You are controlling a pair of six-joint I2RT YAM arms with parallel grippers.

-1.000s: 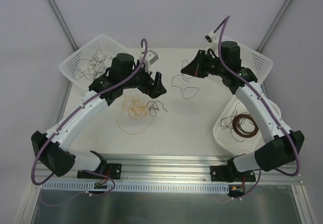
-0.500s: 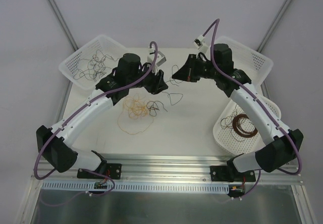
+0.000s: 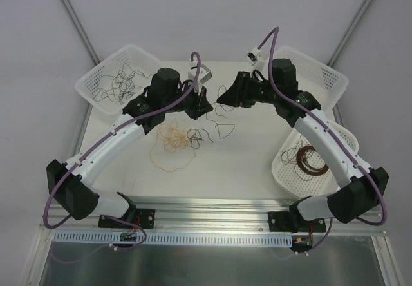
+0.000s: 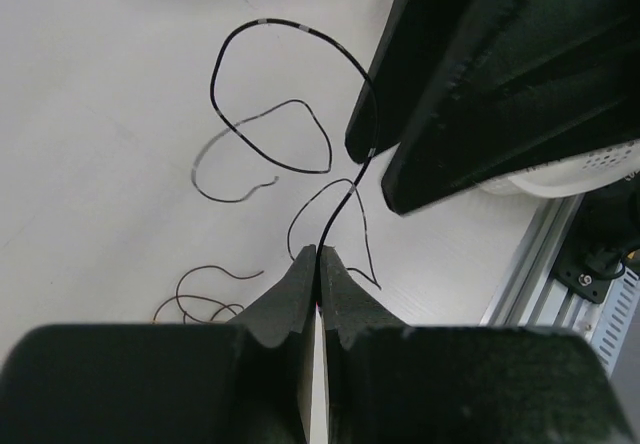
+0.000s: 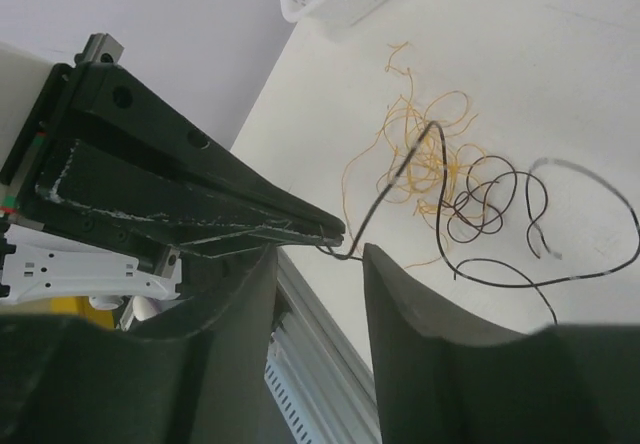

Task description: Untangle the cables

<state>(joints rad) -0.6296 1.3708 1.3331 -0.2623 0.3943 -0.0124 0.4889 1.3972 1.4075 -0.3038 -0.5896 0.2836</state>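
Note:
A thin black cable (image 3: pixel 225 129) hangs in a loose loop from my left gripper (image 3: pixel 205 102), which is shut on it. In the left wrist view the strand (image 4: pixel 343 199) comes straight out of the closed tips (image 4: pixel 320 250). My right gripper (image 3: pixel 222 99) faces the left one almost tip to tip. Its jaws (image 5: pixel 320 256) stand open, and the cable's end (image 5: pixel 400 172) pokes between them without being gripped. A yellow tangle (image 3: pixel 172 138) and a small dark tangle (image 3: pixel 197 136) lie on the table below the left gripper.
A white basket (image 3: pixel 90 83) at the back left holds loose black strands. Another white basket (image 3: pixel 329 75) stands at the back right. A third basket (image 3: pixel 281 167) at the right holds a neat brown coil (image 3: pixel 310 160). An aluminium rail (image 3: pixel 212 205) borders the near edge.
The two grippers have come together at the middle back of the table. The left gripper has closed on the black cable, and the right gripper has opened and let it go.

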